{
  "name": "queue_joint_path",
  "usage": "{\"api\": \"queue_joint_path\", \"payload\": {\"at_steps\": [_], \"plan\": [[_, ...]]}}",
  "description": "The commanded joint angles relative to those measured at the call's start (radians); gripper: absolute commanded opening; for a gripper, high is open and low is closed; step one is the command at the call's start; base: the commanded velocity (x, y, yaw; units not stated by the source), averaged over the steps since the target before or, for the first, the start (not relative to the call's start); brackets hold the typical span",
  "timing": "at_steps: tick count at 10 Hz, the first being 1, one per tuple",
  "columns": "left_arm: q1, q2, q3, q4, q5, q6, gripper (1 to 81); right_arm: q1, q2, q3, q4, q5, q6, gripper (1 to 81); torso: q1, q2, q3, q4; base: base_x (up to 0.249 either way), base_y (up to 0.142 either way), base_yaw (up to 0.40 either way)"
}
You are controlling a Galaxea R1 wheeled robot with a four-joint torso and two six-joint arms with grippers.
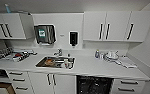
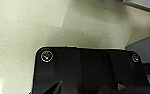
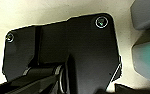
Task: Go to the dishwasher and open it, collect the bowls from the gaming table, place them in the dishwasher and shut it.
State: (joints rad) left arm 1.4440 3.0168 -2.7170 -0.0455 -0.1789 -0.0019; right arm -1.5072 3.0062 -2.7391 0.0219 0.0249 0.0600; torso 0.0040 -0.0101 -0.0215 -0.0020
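The dishwasher [image 1: 94,85] sits under the white worktop [image 1: 91,67], right of the sink [image 1: 41,64], in the head view. Its dark racked interior faces me between white cabinet fronts. The bowls and the gaming table are out of view. In both wrist views my own dark plate hangs over pale speckled floor [image 2: 28,30], also seen as floor [image 3: 41,10].
A tap [image 1: 58,52] stands behind the sink, which holds dishes. A dish rack [image 1: 18,55] stands at the left, a bottle [image 1: 97,53] and plates [image 1: 112,55] at the right. Wall cupboards [image 1: 116,25] hang above. A drawer [image 1: 1,87] at the lower left stands pulled out.
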Motion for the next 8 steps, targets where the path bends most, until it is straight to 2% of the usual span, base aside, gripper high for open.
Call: {"api": "queue_joint_path", "payload": {"at_steps": [1,8], "plan": [[-0.056,0.002,0.0,0.003,0.042,-0.003,81.1,0.054,-0.013,-0.005,-0.008,-0.054,-0.003,81.1,0.0,0.0,0.0,0.0,0.0,0.0,0.0],[-0.057,0.005,0.0,0.0,0.041,-0.006,81.1,0.046,0.012,-0.013,-0.004,-0.054,0.0,81.1,0.0,0.0,0.0,0.0,0.0,0.0,0.0]]}}
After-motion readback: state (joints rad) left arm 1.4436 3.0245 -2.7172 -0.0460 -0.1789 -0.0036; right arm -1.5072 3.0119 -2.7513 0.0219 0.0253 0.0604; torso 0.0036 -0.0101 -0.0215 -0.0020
